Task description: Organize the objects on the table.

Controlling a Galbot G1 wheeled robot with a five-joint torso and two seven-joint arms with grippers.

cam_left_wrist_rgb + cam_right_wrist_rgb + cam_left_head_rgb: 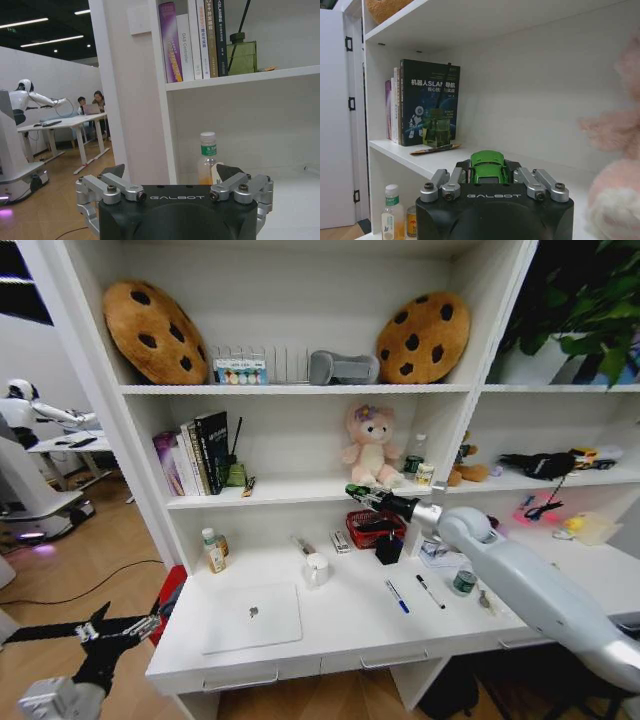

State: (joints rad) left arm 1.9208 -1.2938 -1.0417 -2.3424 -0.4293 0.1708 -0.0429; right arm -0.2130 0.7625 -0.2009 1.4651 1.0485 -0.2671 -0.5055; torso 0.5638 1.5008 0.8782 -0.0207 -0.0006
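- The right claw (354, 492) is clamped on the green car (489, 167), held up at the shelf (300, 492) beside the plush (370, 446), above the desk (350, 625).
- The left claw (120, 625) hangs low off the desk's left end over the wood floor (90, 560), fingers apart and empty.
- On the white desk: the laptop (254, 616) lies closed at the left, the blue pen (397, 596) and black pen (430, 591) side by side to its right, the green-capped bottle (463, 581) beyond them.
- A red basket (374, 528) and a mug (317, 568) stand farther back.
- Books (195, 452) stand on the shelf; cookie cushions (155, 330) on top.
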